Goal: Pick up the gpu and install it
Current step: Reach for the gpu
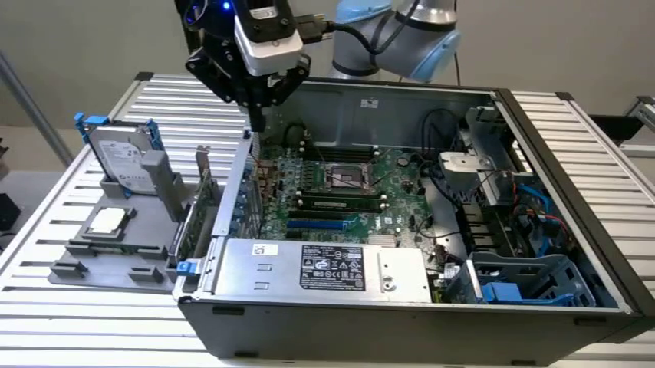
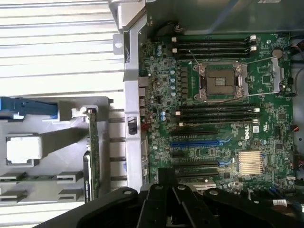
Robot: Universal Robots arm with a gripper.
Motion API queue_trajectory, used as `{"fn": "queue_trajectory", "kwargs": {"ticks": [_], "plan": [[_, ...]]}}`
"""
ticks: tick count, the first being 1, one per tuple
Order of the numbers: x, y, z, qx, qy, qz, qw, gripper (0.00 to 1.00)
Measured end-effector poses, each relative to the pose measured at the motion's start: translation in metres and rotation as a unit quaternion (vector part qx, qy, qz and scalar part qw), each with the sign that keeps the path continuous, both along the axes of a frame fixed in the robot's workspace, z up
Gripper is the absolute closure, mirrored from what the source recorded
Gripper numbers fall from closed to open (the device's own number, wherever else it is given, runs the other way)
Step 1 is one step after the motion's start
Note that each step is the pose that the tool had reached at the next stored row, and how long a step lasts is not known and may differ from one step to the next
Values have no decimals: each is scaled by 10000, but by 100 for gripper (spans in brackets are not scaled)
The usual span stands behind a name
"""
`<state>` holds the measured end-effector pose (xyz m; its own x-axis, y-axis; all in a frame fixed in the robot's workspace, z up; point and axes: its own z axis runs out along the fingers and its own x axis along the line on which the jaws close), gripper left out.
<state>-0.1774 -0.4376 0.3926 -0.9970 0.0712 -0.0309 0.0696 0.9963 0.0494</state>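
I find the gripper closed and empty above the far left wall of the case, while the gpu stands on edge in the grey holder outside it, nearer and toward the exterior view's left, long axis near-to-far.
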Motion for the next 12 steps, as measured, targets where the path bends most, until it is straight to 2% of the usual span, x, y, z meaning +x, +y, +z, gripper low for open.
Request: {"fn": "queue_trajectory", "kwargs": {"ticks": [5, 12], "plan": [[-225, -77, -1, -6, -11, 0, 10000, 100], [-544, -118, -36, -17, -10, 0, 10000, 100]]}}
